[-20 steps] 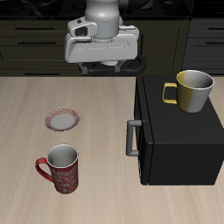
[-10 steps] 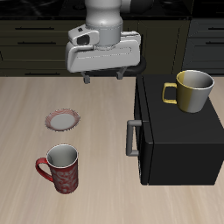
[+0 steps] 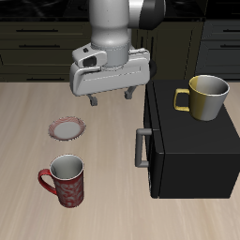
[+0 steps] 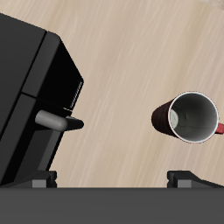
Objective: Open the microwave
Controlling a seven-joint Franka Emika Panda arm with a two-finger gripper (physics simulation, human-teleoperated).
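Above the surface's [image 3: 37, 112] far half, in the exterior view, hangs the claw [image 3: 108, 97], released and grasping nothing, fingers apart and pointing down, well clear of anything. To the right of it sits the microwave [image 3: 192, 150], a matte black box with door shut flat and the grey bar handle [image 3: 142, 148] untouched on the face turned toward the open wood. On top of the box rests a yellow mug [image 3: 206, 97]. Out on the bare planks lie a small red-rimmed plate [image 3: 67, 127] and, nearer the front edge, a red mug [image 3: 66, 181] standing upright. Behind the surface runs a row of dark cabinets [image 3: 37, 42] with dark drawer handles.

In the wrist view, close below the lens, shows the microwave [image 4: 31, 105] with its handle [image 4: 59, 121] jutting out from the closed door, and the red mug [image 4: 191, 118] seen from above, well apart from the box. Two dark fingertips [image 4: 191, 178] peek in at the frame's edge, spread wide, nothing between them.

Judged from this: nothing of the task done yet. Left to do: lower to the handle, close on it, swing the door outward.
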